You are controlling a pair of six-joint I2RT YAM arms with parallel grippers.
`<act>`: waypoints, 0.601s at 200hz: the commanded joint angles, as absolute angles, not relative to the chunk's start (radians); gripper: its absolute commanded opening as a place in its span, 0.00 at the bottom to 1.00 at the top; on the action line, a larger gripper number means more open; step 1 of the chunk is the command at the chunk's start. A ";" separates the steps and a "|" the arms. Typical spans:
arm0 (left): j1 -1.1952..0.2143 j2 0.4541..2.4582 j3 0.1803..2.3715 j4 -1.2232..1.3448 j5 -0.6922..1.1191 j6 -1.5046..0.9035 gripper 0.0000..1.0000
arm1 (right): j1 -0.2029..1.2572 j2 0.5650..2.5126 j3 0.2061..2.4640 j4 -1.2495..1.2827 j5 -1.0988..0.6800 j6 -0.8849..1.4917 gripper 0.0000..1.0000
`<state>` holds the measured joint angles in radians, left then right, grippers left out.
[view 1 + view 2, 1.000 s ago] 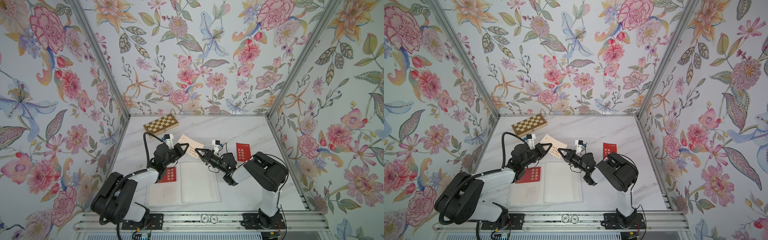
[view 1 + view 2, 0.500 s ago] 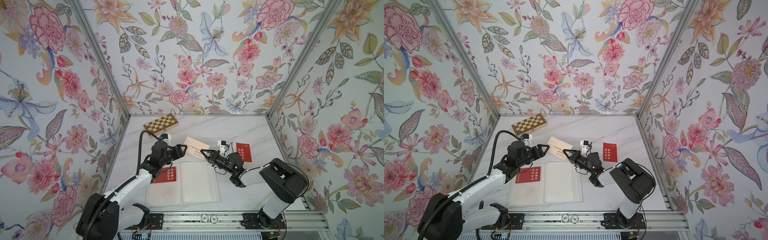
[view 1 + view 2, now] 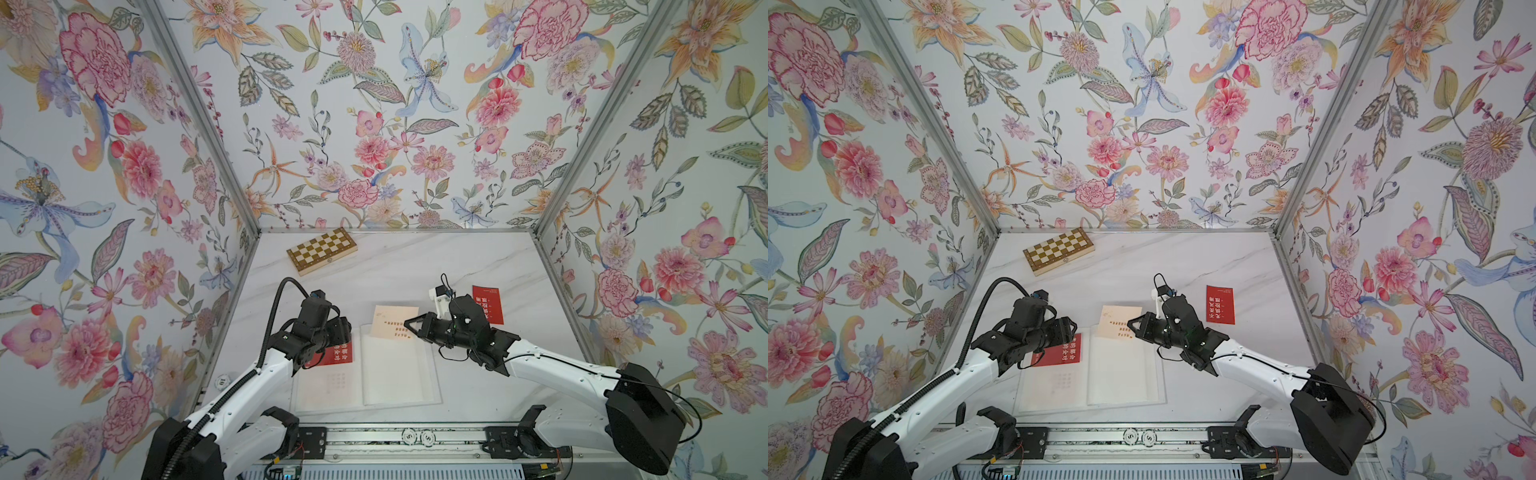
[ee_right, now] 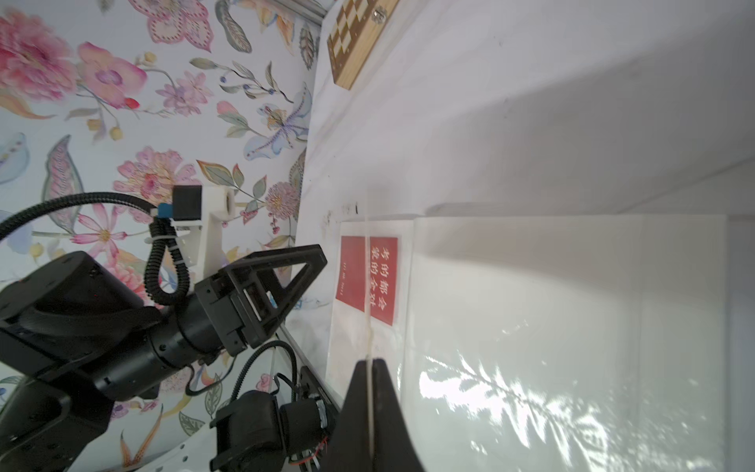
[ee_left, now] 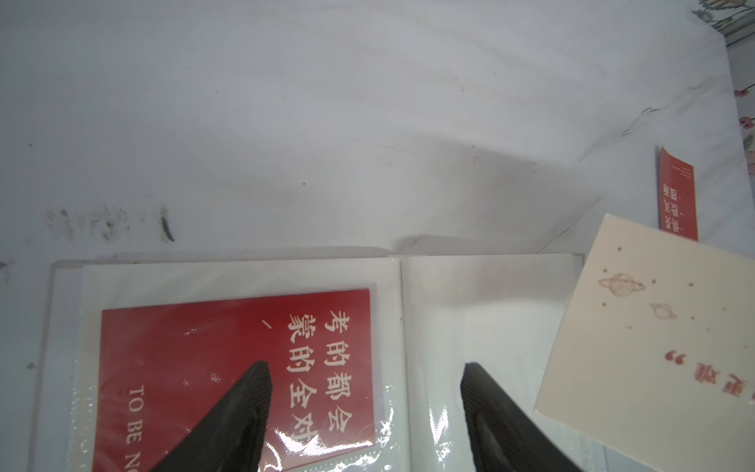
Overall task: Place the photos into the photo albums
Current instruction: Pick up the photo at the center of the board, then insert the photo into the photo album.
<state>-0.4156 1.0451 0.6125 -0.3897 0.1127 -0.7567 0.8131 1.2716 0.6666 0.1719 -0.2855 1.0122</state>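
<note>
The photo album (image 3: 395, 374) lies open at the table's (image 3: 415, 266) 6 o'clock, spine running 12 to 6. A red card (image 3: 338, 354) sits sleeved in its left page, long axis about 9 to 3. The left gripper (image 5: 365, 372) hovers over it, jaws apart and empty. The right gripper (image 3: 409, 324) pinches a cream card (image 3: 392, 322) by its 3 o'clock edge at the right page's 12 o'clock edge, long axis roughly 9 to 3. A loose red card (image 3: 487, 303) lies at 2 o'clock, pointing 12 to 6.

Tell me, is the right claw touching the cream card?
Touching. The right wrist view shows the right gripper pinching the cream card edge-on between shut jaws.
</note>
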 commanded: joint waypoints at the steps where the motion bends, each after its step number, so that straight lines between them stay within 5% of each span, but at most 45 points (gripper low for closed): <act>1: -0.399 1.033 0.578 -0.461 0.071 -0.728 0.73 | 0.861 1.291 0.726 -0.045 -0.273 0.940 0.00; 120: -0.273 1.014 0.447 -0.394 0.130 -0.708 0.71 | 1.044 1.409 0.880 -0.213 -0.227 0.907 0.00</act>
<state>-0.2893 1.0206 0.4686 -0.4187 0.1043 -0.7361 1.0245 1.3869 0.8539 -0.1741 -0.2302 0.9215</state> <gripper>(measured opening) 0.714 0.047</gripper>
